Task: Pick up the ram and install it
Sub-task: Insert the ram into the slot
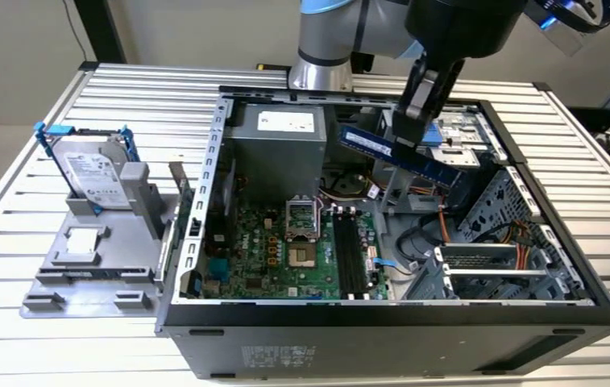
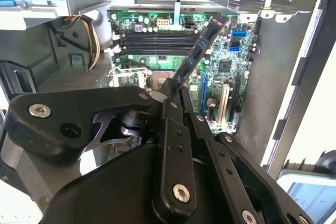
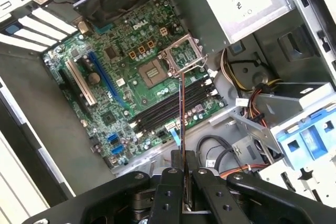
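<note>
Open computer case [image 1: 391, 321] contains the motherboard [image 1: 283, 250] with its black memory slots [image 1: 353, 258]. Gripper [image 1: 408, 143] is clamped on the ram [image 1: 433, 168], which is held tilted above the case interior, apparently clear of slots and case walls; depth is hard to judge.

We saw the ram [image 1: 375, 147] dark blue with black chips and a pale label, the pincer [image 1: 407, 139] black, and the motherboard [image 1: 272, 258] green with long black slots [image 1: 350, 256]. The hard drive [image 1: 95, 171] was silver with a white label, its frame [image 1: 43, 137] blue, and the worktop [image 1: 14, 242] pale grey in ribbed stripes.
</note>
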`<action>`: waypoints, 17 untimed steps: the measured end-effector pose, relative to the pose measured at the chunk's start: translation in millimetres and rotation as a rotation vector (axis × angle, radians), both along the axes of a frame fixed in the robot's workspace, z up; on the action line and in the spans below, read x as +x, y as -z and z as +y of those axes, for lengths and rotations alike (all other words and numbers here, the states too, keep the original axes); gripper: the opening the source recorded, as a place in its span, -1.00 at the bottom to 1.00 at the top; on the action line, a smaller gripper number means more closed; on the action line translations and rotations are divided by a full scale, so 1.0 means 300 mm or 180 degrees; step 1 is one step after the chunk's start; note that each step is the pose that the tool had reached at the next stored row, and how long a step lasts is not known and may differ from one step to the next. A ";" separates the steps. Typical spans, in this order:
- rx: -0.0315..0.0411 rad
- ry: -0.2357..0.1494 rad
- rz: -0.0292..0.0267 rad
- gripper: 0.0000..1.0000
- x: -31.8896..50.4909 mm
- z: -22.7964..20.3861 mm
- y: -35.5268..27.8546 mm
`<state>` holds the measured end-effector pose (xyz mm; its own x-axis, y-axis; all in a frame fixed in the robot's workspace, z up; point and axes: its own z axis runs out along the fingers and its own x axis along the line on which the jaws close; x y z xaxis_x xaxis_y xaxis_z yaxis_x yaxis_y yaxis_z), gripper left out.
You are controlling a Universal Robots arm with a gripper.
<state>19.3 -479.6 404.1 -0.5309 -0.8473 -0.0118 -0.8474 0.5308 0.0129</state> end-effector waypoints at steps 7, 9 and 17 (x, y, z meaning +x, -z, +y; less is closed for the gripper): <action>0.0000 0.0131 0.0000 -1.00 0.000 0.000 0.000; 0.0000 0.0169 0.0000 -1.00 0.000 0.000 0.000; 0.0000 0.0480 0.0000 -1.00 0.000 0.000 0.000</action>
<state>19.3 -479.7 404.1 -0.6522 -0.7580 -0.0118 -0.7581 0.6520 0.0129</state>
